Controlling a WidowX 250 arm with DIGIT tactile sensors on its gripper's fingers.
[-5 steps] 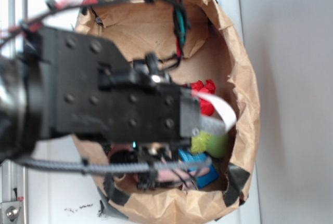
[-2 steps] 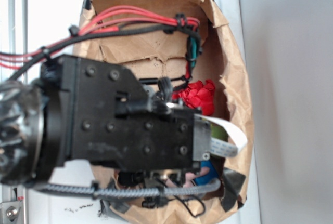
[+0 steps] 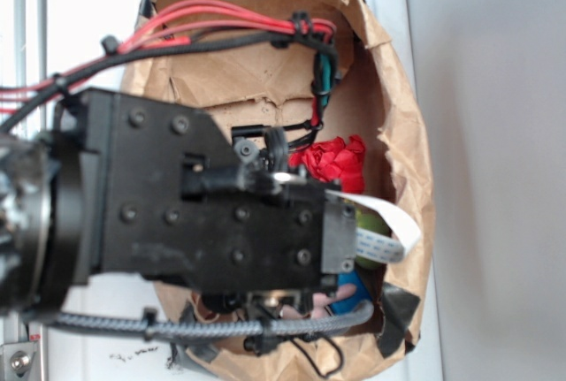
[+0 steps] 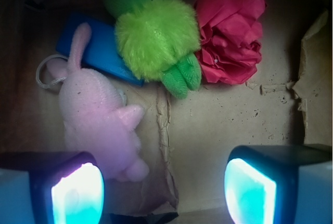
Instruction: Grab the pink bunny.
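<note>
We hang over a brown paper bag (image 3: 409,178) with our gripper (image 4: 164,190) spread wide and holding nothing, its two lit fingertips (image 4: 78,195) showing at the bottom of the wrist view. The pink bunny (image 4: 101,125) lies on the bag's floor at lower left in that view, its long ear pointing up across a flat blue object (image 4: 96,47), its lower body running down to just beside the left fingertip. A white loop (image 4: 44,76) shows at its head. Above it sits a fuzzy lime-green toy (image 4: 156,37), resting against the blue object and touching a red ruffled flower (image 4: 231,37) to its right. In the exterior view the black arm (image 3: 212,213) covers most of the bag's mouth; only the flower, a sliver of green, a sliver of blue and a bit of the pink bunny peek out there.

We judge this the approach step: the bunny is found but not yet centred, since bare paper floor fills the gap between the fingers. The next move calls for a shift toward the bunny's side so its body sits between the fingers, then a descent and a squeeze, keeping clear of the green toy.
</note>
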